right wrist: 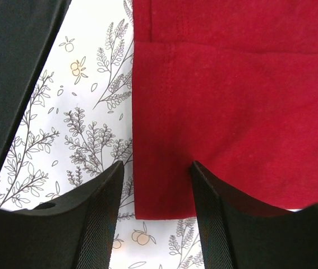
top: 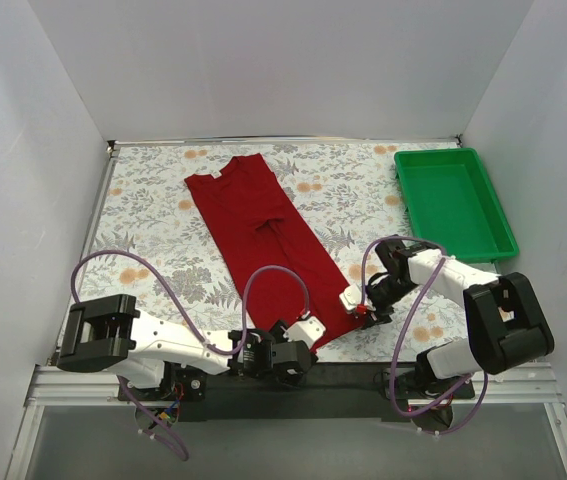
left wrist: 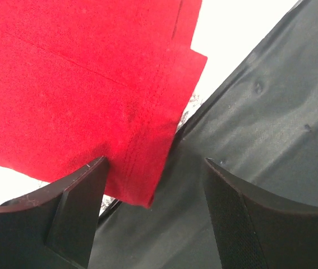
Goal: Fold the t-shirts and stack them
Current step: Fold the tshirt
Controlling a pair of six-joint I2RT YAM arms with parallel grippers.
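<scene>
- Your left pincer (left wrist: 154, 167) has its jaws apart, with a hem corner of the dark red t-shirt (left wrist: 74, 84) lying between them.
- Your right pincer (right wrist: 157, 167) is also spread, straddling the other hem corner.
- Beyond both, the t-shirt runs as a narrow strip across the floral table (top: 153, 215).
- Far right of it sits a green tray (top: 433, 153).

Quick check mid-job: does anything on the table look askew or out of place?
The t-shirt lies diagonally across the floral cloth, not square to the table edges. In the left wrist view its near hem corner reaches past the cloth onto the dark strip. Nothing looks spilled or damaged.
</scene>
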